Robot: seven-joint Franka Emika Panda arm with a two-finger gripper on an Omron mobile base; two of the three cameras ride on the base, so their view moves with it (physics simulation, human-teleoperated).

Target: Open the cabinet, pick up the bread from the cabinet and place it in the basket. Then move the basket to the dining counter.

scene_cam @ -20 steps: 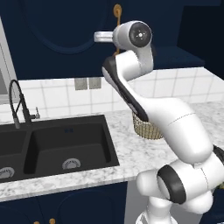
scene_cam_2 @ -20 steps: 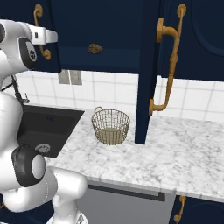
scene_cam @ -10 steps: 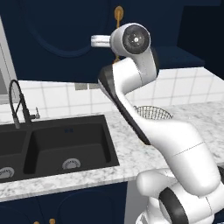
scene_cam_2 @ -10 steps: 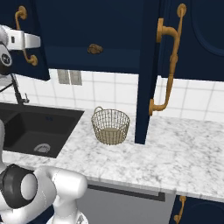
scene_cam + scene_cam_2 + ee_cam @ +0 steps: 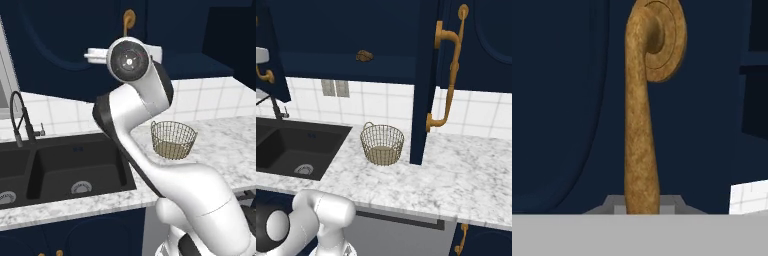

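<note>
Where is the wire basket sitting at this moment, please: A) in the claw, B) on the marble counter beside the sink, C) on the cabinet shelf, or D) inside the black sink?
B, the basket stands on the marble counter, right of the black sink.

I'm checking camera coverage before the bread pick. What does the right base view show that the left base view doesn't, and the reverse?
Right base view alone: the bread on the shelf of the cabinet, and the swung-open door's brass handle. Left base view alone: the black faucet and the raised arm before a closed door. Both: the basket and black sink on the marble counter.
</note>
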